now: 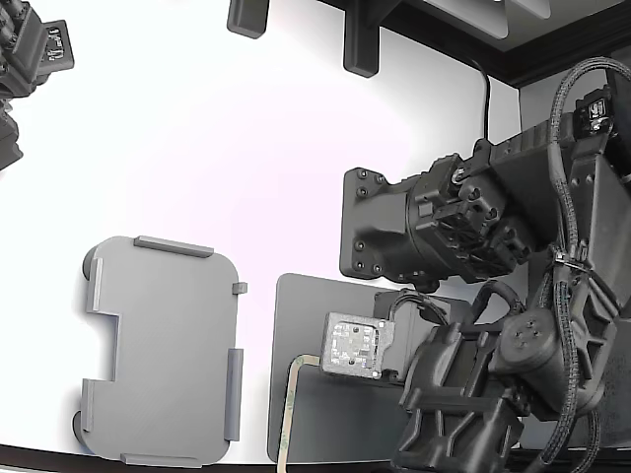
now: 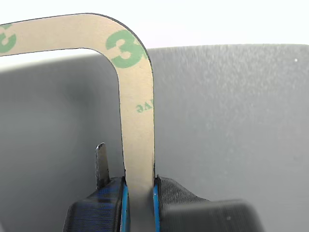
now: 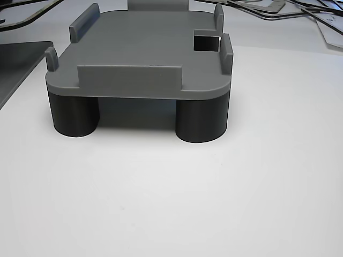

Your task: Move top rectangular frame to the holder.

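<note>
The cream rectangular frame (image 2: 136, 121) with green print is pinched along one side between my gripper's (image 2: 140, 193) blue-edged fingers (image 2: 171, 193). Its rounded corner arches away over the dark grey mat (image 2: 231, 121) and casts a shadow on it. In the exterior view only one strip of the frame (image 1: 287, 409) shows at the mat's left edge; the rest, and the fingers, are hidden under the wrist assembly (image 1: 353, 345). The light grey holder (image 1: 163, 350) with raised tabs and a stepped notch lies to the exterior view's left of the mat, with nothing on it. It also shows in the other view (image 3: 139, 59).
The dark grey mat (image 1: 325, 414) lies beside the holder on the white table. My bulky arm (image 1: 473, 296) fills the exterior view's right. A second arm (image 1: 30, 59) sits at the top left. Dark fixtures (image 1: 360, 44) stand at the far edge. The holder rests on dark round feet (image 3: 201, 120).
</note>
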Tool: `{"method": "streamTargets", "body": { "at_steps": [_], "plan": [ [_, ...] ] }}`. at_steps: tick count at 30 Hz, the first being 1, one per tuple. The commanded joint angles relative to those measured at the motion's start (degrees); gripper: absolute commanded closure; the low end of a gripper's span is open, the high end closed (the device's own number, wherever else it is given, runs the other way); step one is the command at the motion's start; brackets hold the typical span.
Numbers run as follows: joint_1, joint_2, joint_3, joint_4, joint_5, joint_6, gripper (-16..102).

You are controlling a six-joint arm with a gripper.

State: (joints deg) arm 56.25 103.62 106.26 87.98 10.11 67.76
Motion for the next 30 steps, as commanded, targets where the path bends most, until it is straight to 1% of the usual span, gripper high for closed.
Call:
{"method": "streamTargets", "body": {
  "at_steps": [1,3,7,10,13,18,24,30],
  "plan": [
    [-3.16,-0.88,-11.69,3.52,1.14,7.03,97],
    [-4.39,-3.16,-17.49,6.86,3.08,11.07,97],
    [-6.5,-3.87,-21.8,6.86,4.48,23.03,96],
    [-8.53,-5.19,-24.26,6.86,4.66,32.17,96],
    [-9.93,-5.71,-24.61,6.86,6.15,40.25,96],
    [-13.71,-8.53,-24.52,6.86,5.36,52.47,96],
    [-18.9,-15.21,-29.09,6.86,2.9,60.91,96],
    [-20.92,-22.06,-34.8,6.86,1.67,65.04,96]
  ]
}}
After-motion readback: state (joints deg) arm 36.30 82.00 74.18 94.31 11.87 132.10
